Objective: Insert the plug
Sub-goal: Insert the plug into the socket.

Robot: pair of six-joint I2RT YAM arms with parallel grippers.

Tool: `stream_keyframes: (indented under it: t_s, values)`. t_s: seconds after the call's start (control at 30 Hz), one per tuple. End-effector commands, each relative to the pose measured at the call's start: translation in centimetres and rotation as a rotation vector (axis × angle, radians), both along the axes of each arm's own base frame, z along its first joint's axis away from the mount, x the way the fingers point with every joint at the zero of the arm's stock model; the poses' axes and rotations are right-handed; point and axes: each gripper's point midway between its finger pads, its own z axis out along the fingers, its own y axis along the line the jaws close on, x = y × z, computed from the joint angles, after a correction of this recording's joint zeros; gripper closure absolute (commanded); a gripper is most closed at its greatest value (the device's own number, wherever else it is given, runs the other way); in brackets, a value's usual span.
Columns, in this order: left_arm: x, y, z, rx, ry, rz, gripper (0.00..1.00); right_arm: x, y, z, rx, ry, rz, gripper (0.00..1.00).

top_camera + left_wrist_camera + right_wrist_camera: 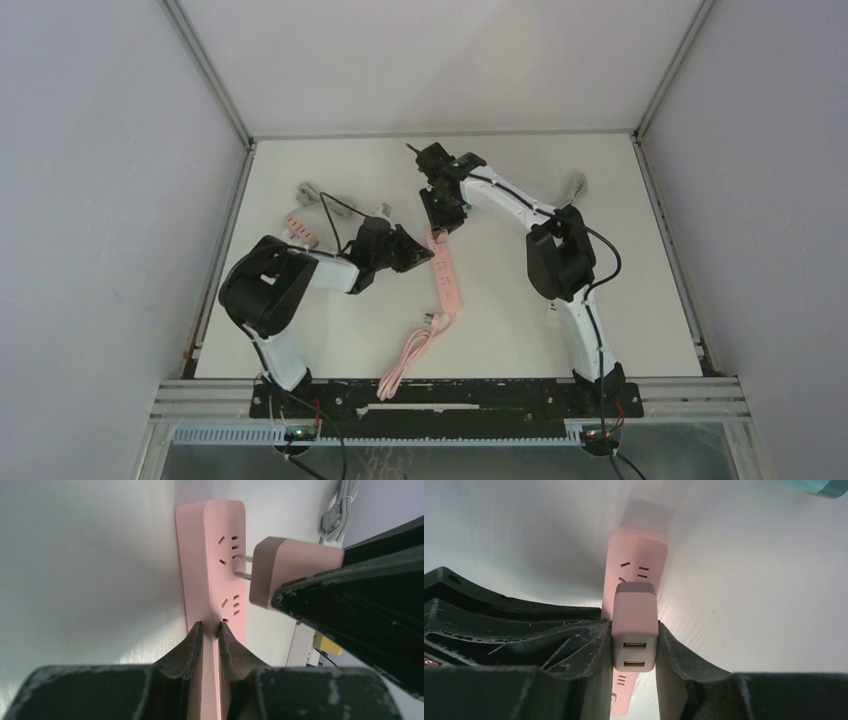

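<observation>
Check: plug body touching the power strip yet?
Apart. Left wrist view shows bare prongs spanning a clear gap between the plug body and the power strip socket face.

The left arm (pixel 330 272) and right arm (pixel 505 197) had slim white links between bulky black joints. A thin black cable (pixel 607 255) looped along each. Both bases were bolted to a black plate (pixel 450 398) with red wires (pixel 622 412) beside them. The fingers (pixel 192 645) were black, ribbed, tapered, their edges scuffed whitish
</observation>
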Motion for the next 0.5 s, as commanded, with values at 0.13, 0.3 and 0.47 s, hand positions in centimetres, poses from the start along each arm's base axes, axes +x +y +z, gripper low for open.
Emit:
stream_keyframes:
  t_s: [0.13, 0.3, 0.47]
  values:
    - [-4.9, 0.2, -5.4, 0.093, 0.183, -0.076, 0.83, 1.7, -0.4, 0.8, -0.008, -0.039, -0.075, 1.0]
    - [-4.9, 0.2, -5.4, 0.093, 0.183, -0.075, 0.83, 1.9, -0.4, 0.7, -0.007, -0.034, -0.084, 1.0]
    - [-4.8, 0.2, -5.4, 0.093, 0.181, -0.074, 0.83, 1.8, -0.4, 0.0, -0.024, -0.013, -0.086, 1.0]
